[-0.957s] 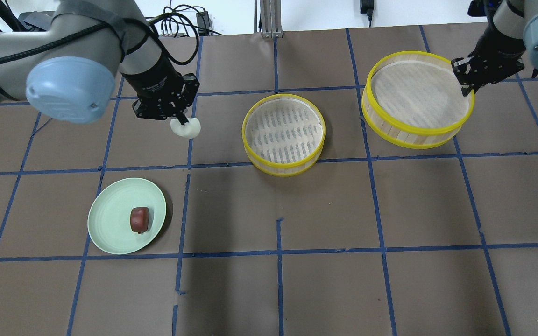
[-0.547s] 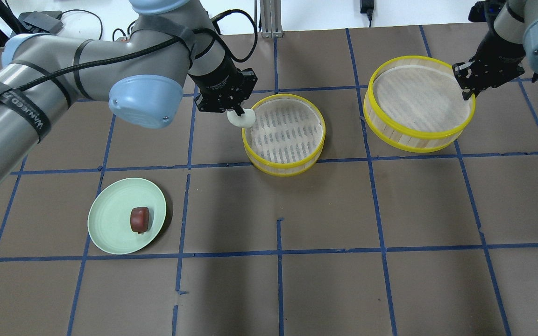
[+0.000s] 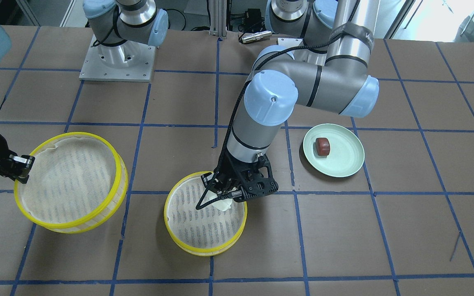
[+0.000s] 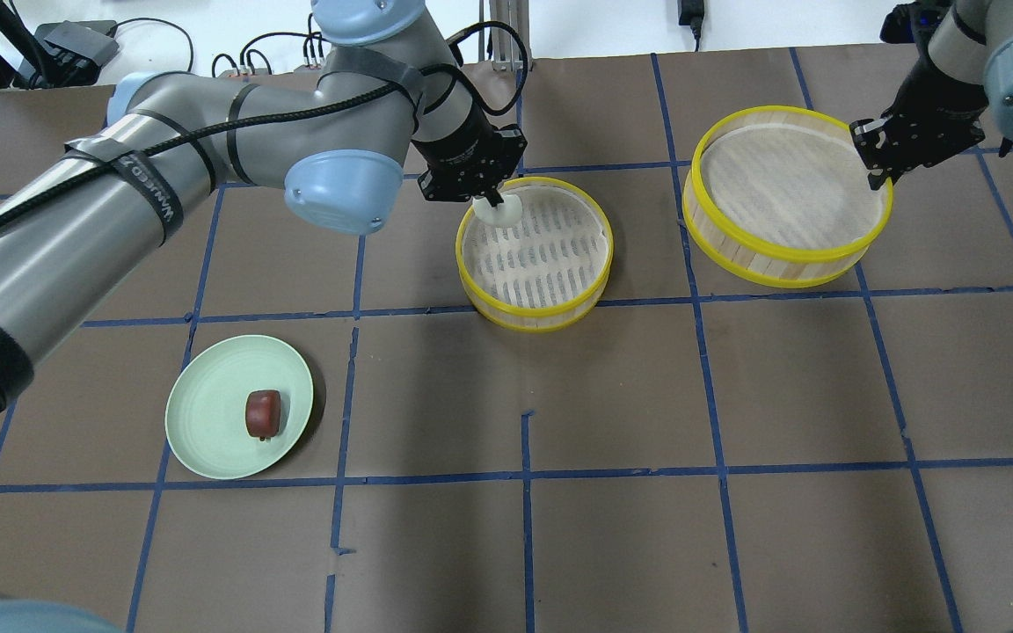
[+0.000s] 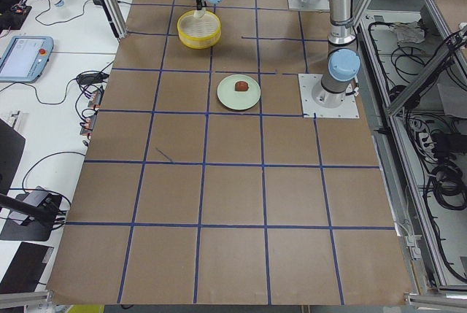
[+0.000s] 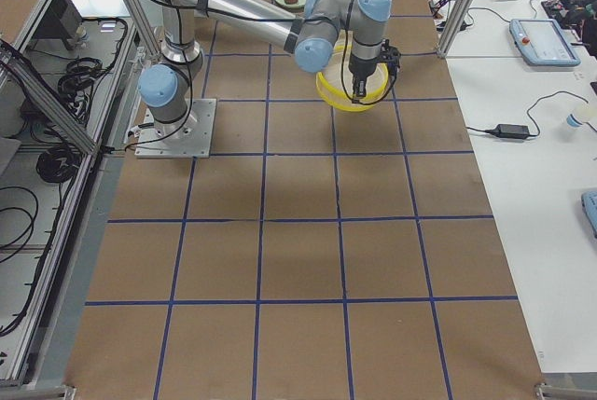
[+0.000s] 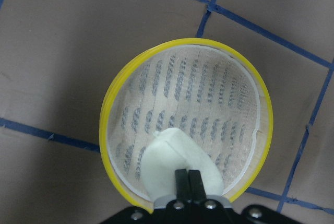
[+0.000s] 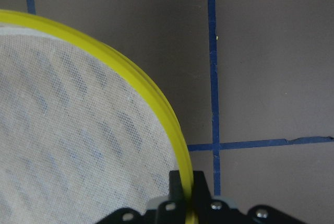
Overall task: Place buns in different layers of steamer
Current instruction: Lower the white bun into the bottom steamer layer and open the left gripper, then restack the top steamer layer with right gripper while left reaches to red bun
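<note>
Placing the white bun (image 4: 502, 214), pinched in the left end effector (image 4: 490, 203), into one steamer layer (image 4: 535, 322), right end effector (image 4: 877, 175) clamping the other layer (image 4: 770, 257) by its rim; next: lowering, releasing.

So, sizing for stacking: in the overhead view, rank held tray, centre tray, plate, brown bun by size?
1. Held tray, tilted up, so maybe just nearer the camera.
2. Centre tray and plate look about alike.
3. Brown bun.
</note>
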